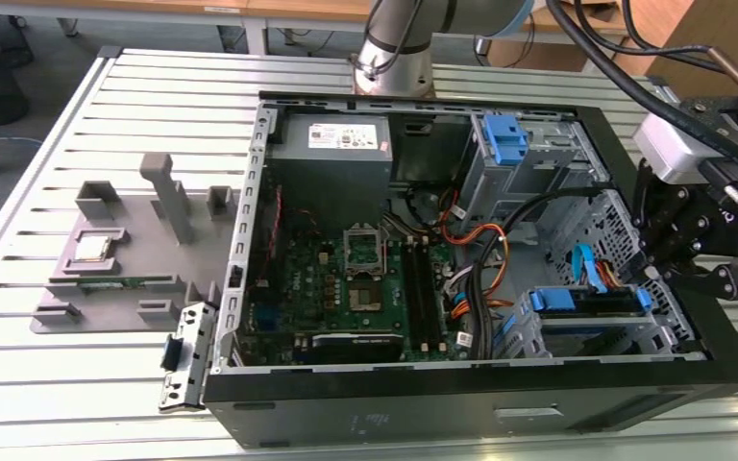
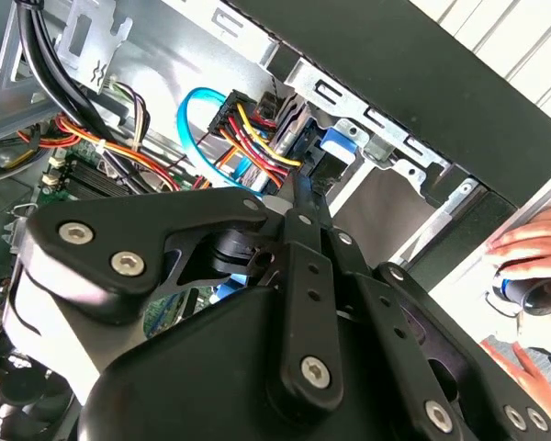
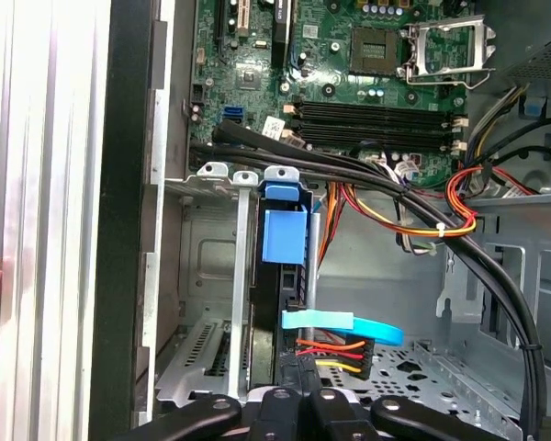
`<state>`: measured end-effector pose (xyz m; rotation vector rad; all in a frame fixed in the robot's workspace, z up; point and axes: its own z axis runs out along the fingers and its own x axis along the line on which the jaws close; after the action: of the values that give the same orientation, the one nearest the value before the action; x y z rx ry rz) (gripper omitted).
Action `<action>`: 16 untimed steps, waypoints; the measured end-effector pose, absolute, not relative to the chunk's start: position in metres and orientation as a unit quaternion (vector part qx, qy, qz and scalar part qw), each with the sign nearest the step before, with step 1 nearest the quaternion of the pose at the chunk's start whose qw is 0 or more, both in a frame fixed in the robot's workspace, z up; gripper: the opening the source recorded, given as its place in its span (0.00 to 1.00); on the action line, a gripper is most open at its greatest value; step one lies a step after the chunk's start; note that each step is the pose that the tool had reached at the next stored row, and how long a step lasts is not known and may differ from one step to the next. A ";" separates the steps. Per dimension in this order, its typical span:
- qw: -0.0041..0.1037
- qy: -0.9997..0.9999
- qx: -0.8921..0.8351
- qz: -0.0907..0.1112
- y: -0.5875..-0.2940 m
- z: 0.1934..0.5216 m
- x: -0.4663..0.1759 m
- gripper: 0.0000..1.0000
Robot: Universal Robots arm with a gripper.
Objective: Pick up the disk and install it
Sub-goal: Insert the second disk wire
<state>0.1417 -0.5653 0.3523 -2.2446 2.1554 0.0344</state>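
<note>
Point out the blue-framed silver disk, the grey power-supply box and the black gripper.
Blue-framed silver disk (image 3: 284,237): first wrist view, on its blue plastic carrier tab.
Grey power-supply box (image 1: 341,140): exterior view, on its white label.
Black gripper (image 3: 297,401): first wrist view, midway between its fingertips.

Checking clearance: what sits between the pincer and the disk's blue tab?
In the first wrist view, a light-blue flat cable and a plug of red, yellow and orange wires lie between the pincer and the disk.

Disk (image 1: 583,301) in drive cage (image 1: 626,331), inside case (image 1: 472,408)
</note>
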 end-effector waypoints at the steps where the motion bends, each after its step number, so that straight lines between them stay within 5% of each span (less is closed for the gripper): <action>1: 0.013 0.693 -0.721 0.013 -0.565 0.352 0.142 0.10; 16: 0.017 0.693 -0.721 0.010 -0.566 0.352 0.134 0.10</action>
<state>0.1345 -0.5656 0.3522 -2.2416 2.1526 0.0305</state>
